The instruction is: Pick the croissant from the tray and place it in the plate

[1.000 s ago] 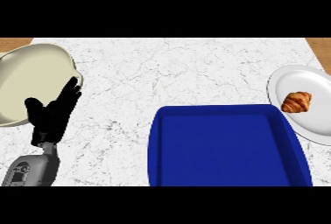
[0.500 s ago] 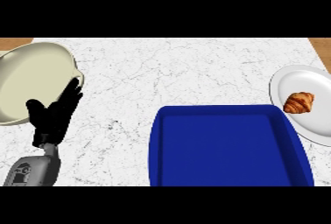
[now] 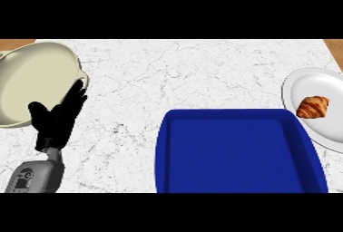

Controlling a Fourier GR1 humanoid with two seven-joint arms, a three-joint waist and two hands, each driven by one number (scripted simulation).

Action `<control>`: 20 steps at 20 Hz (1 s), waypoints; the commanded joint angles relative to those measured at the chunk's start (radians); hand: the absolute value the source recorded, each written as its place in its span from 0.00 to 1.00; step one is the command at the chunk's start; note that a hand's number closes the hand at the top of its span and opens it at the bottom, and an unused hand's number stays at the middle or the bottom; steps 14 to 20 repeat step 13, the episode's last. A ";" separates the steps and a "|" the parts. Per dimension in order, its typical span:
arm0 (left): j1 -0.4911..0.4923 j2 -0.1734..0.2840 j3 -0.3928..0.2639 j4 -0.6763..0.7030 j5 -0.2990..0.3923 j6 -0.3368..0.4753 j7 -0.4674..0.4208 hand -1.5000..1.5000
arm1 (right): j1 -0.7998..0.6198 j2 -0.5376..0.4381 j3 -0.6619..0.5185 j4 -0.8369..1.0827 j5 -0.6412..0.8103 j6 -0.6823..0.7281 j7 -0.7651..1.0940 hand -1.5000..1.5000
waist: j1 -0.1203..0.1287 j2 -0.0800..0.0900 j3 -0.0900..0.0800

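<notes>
The croissant (image 3: 312, 107) is seen lying on the white plate (image 3: 320, 129) at the right edge of the scene, toward the left part of the plate's surface, and nothing is touching it. The blue tray (image 3: 236, 154) stands in the near middle of the marble desk (image 3: 174, 72), just beside the plate, and nothing is seen inside it. From this it can be judged that the main part of the task is already done: the croissant is out of the tray and it rests in the plate.

Only one hand is shown. The left hand (image 3: 59, 118) is found at the near left of the desk, its grey forearm coming in from the lower edge. Its fingers are held straight and spread a little, pointing toward the far side, and nothing is held in it. The fingertips reach up to the rim of a cream-coloured bowl (image 3: 33, 81) at the far left; whether the rim is really touched cannot be told. This hand is well apart from the tray and from the plate.

The right hand is not seen in the view, so its state cannot be described.

As far as can be judged, nothing more is left to be carried.
</notes>
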 commanded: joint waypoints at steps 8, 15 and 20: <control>0.010 0.002 -0.001 0.001 -0.005 -0.013 -0.032 0.50 | 0.061 -0.049 0.026 0.042 -0.014 0.127 -0.192 0.00 | 0.015 0.002 0.002; -0.031 -0.013 0.000 0.059 -0.018 0.005 -0.040 0.50 | 0.077 -0.075 0.056 0.052 -0.010 0.139 -0.195 0.00 | 0.004 0.006 0.001; -0.031 -0.013 0.000 0.059 -0.018 0.005 -0.040 0.50 | 0.077 -0.075 0.056 0.052 -0.010 0.139 -0.195 0.00 | 0.004 0.006 0.001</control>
